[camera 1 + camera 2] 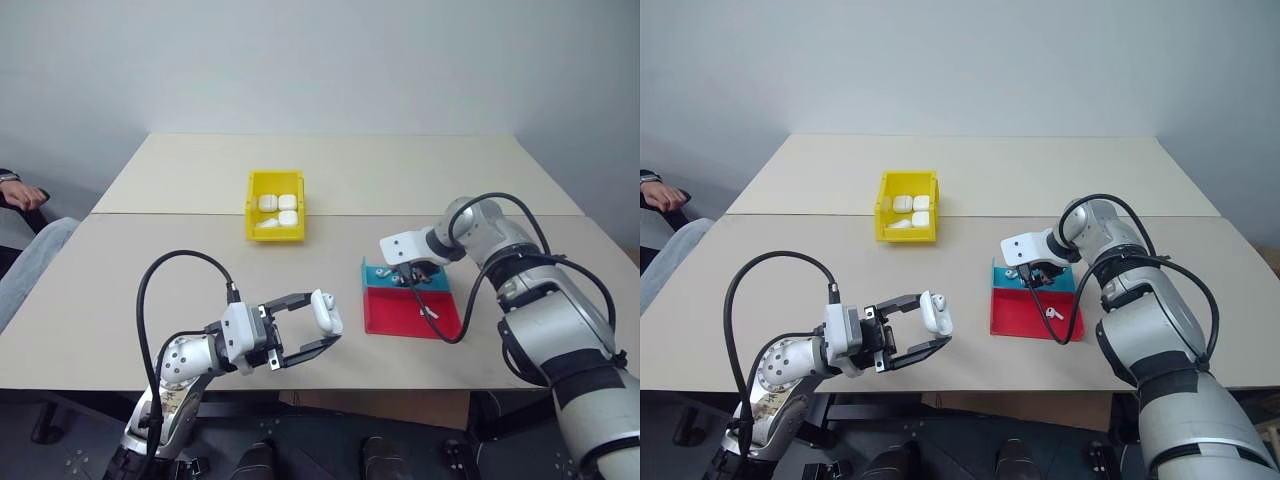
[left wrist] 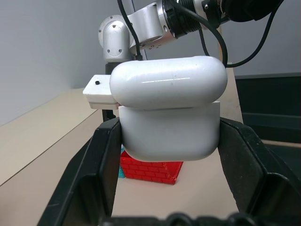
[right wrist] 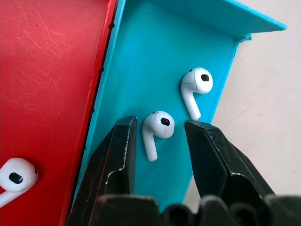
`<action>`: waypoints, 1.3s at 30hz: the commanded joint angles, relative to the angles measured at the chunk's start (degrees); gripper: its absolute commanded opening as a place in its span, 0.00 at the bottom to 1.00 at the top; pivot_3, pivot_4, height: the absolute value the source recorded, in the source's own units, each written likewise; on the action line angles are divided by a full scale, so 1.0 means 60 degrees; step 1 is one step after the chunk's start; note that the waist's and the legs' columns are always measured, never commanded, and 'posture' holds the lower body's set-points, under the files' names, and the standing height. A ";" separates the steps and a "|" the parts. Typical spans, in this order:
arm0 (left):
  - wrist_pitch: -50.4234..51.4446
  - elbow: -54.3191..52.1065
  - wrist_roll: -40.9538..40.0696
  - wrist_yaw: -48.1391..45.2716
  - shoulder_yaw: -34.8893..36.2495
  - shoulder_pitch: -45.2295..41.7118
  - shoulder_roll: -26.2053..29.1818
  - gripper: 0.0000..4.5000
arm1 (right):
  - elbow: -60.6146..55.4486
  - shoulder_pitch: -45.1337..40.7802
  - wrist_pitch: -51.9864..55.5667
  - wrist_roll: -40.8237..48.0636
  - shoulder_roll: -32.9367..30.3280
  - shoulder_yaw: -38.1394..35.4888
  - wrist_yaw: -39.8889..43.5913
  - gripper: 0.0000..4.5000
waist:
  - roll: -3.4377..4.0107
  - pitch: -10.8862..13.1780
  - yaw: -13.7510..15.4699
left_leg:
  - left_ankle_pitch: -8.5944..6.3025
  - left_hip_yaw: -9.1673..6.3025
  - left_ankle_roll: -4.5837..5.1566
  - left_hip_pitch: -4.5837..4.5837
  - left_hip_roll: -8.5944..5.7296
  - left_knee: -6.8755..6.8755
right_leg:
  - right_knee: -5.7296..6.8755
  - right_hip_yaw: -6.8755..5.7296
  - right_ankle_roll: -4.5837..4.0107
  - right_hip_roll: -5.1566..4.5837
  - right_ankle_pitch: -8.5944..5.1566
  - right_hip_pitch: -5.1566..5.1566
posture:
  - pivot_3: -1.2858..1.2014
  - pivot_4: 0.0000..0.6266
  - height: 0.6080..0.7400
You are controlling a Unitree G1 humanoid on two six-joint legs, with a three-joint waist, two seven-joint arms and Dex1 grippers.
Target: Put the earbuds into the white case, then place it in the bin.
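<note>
Two arms share the work, and the nearer one is the holder. At about seven o'clock on the table's near edge, the left gripper is clamped on the white case, its black fingers pressing the case's two sides. The lid looks hinged up and the opening faces toward the other arm, probably so an earbud can be dropped straight in without the case being set down.

Further out, at roughly three o'clock, the right gripper points steeply down into the teal tray. Its jaws stand apart, straddling one earbud without visibly touching it, so nothing is grasped yet; the straddle looks like the setup for a pinch across the bud. A second earbud lies just beside it, nearer the tray's wall, and a third sits in the adjoining red tray.

Farthest, near twelve o'clock astride the table seam, the yellow bin already holds several white cases, well apart from both grippers.
</note>
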 commanded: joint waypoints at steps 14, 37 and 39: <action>-0.0165 -0.0382 -0.0017 0.0071 0.0045 -0.0006 0.0038 0.62 | -0.0001 -0.0158 -0.0298 -0.0211 -0.0062 -0.0120 -0.0170 0.36 | 0.0000 0.0000 -0.0002 | 0.0000 0.0000 0.0000 0.0003 0.0000 0.0000 | 0.0002 0.0000 0.0000 0.0000 0.0000 0.0002 | 0.52 0.24 1.00; -0.0074 -0.0461 -0.0210 0.0139 0.0109 -0.0238 -0.0052 0.62 | -0.1421 -0.0001 0.0355 0.0538 -0.0524 -0.1021 0.0035 0.17 | 0.0002 0.0001 0.0003 | 0.0000 0.0000 0.0000 0.0006 0.0000 0.0000 | 0.0003 0.0000 0.0000 0.0000 0.0000 0.0004 | 0.52 0.24 1.00; 0.0019 -0.0549 -0.0355 0.0199 0.0119 -0.0353 -0.0135 0.62 | -0.2736 0.0322 0.1192 0.1226 -0.0804 -0.1665 0.0383 0.17 | 0.0002 0.0001 0.0019 | 0.0000 0.0000 0.0000 0.0005 0.0000 0.0000 | 0.0003 0.0000 0.0000 0.0000 0.0000 0.0004 | 0.52 0.24 1.00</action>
